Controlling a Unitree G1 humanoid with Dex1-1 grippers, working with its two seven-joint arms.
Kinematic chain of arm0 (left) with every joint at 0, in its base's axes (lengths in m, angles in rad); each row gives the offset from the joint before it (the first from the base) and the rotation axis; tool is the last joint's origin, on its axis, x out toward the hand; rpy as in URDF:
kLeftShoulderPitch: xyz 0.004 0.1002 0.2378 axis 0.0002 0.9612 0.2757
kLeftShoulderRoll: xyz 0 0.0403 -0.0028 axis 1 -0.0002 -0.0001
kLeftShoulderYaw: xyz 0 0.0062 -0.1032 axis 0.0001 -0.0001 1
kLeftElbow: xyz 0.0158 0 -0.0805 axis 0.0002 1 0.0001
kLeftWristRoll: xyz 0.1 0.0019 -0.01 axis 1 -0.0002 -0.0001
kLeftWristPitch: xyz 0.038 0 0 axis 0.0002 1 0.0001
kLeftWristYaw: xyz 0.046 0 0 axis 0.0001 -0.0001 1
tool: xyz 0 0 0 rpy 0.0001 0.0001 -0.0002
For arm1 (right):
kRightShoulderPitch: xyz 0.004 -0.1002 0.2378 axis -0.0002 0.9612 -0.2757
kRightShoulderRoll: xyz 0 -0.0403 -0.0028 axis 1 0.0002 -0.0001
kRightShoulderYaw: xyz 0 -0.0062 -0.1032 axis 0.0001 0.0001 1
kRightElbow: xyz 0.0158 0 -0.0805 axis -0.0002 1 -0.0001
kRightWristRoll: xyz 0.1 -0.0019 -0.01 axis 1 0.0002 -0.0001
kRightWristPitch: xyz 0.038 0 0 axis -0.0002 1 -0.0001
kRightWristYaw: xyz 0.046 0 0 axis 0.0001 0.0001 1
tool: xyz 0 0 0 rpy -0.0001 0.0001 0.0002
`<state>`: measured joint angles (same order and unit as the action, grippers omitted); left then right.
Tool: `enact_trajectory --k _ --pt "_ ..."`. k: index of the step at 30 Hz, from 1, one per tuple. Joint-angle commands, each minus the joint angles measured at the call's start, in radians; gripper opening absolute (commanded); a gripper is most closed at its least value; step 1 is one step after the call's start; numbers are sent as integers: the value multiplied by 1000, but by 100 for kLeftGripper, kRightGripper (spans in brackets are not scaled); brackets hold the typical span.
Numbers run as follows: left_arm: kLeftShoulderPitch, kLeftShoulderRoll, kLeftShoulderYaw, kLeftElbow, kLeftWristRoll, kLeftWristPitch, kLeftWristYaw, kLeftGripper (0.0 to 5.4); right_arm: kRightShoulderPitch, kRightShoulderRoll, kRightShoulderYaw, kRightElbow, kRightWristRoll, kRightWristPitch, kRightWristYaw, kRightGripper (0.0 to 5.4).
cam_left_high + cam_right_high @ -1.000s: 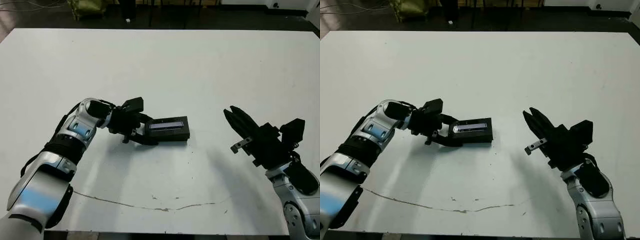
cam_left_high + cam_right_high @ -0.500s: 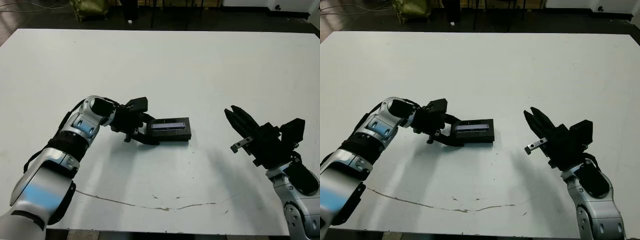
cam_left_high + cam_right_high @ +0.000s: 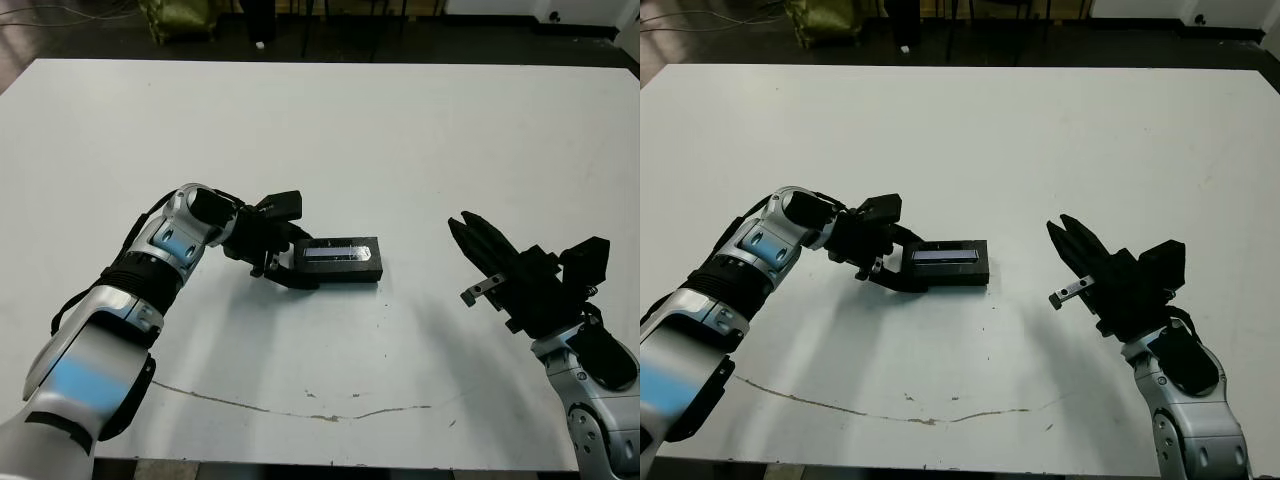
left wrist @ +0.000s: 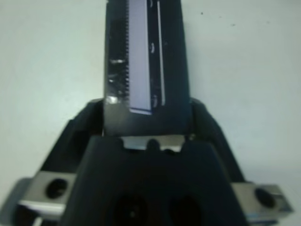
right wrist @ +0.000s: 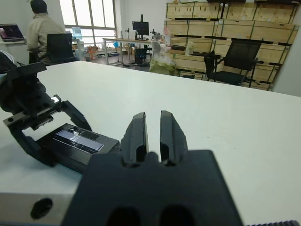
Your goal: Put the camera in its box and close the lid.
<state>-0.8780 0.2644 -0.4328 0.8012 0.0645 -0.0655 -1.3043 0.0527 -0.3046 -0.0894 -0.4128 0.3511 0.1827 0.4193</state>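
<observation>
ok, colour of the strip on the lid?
Bluish-grey and shiny on the black lid; clearest in the left wrist view.

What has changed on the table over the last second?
Very little. The left gripper, its fingers open around the near end of the lid, has pushed forward a little, and the lid has slid slightly away and squared up; the elbow has swung further over the table. The right gripper has stayed off to the side, with nothing in it. The camera itself is not visible.
</observation>
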Motion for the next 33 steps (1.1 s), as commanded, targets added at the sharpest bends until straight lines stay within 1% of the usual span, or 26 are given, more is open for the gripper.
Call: enact_trajectory --k 1,4,6,7,9,12,15,18,20,25,29,31,33 --pt "37 -11 -29 74 43 -35 -12 476 16 -6 -2 16 -18 6 -9 0" --pt "35 -13 -24 94 42 -60 -16 539 20 -10 0 -15 -21 34 -20 0" --pt "38 -12 -25 96 46 -84 -13 539 21 -9 0 -18 -16 44 -22 0" --pt "42 -10 -26 93 50 -92 -8 539 17 -6 -2 -1 -10 25 -8 0" --pt "51 -7 -25 88 50 -104 -2 539 13 -2 -5 13 0 12 5 0" --pt "62 -3 -22 80 47 -119 -2 539 16 -5 -6 0 2 26 0 0" --pt "67 0 -13 81 31 -111 -24 539 15 1 -9 2 22 29 5 0" --pt "75 9 -5 79 19 -129 -33 539 20 -8 -2 -14 -8 38 -20 0" --pt "79 17 3 71 13 -131 -33 539 20 -8 -1 -16 -2 35 -15 0" --pt "126 44 62 -30 -40 -74 -13 539 21 -5 0 -5 -3 18 -11 0" --pt "157 60 126 -116 -111 -21 -18 539 18 -2 -1 4 14 28 -5 0" --pt "164 61 152 -139 -145 -6 -29 539 17 -2 1 6 13 12 4 0" --pt "171 60 169 -161 -169 14 -31 539 17 -3 0 11 16 16 8 0"
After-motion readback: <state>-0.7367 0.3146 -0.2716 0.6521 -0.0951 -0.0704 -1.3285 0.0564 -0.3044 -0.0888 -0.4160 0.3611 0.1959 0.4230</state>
